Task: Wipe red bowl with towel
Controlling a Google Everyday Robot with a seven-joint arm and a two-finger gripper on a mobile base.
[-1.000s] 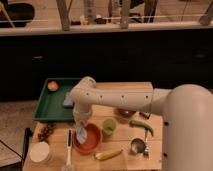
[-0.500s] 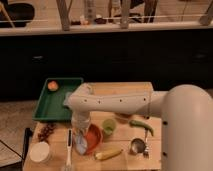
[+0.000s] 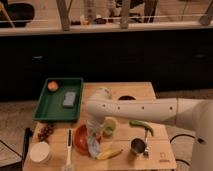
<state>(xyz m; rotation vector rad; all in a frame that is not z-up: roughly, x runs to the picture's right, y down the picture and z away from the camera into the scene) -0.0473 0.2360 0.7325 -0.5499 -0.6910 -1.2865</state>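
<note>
Red bowl (image 3: 79, 138) at near left of table (image 3: 165, 142), under gripper (image 3: 93, 132) clamped on towel (image 3: 94, 148). Press towel flat inside, sweep round the wall, avoid nudging banana (image 3: 110, 154) just beside.

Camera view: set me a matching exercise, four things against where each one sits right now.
Things:
1. grey sponge
2. grapes
3. banana
4. gripper

Places:
A. over the red bowl, with the towel below it
B. inside the green tray
C. just outside the green tray, on its camera side
D. between the red bowl and the metal cup

Pairs: 1-B, 2-C, 3-D, 4-A
</note>
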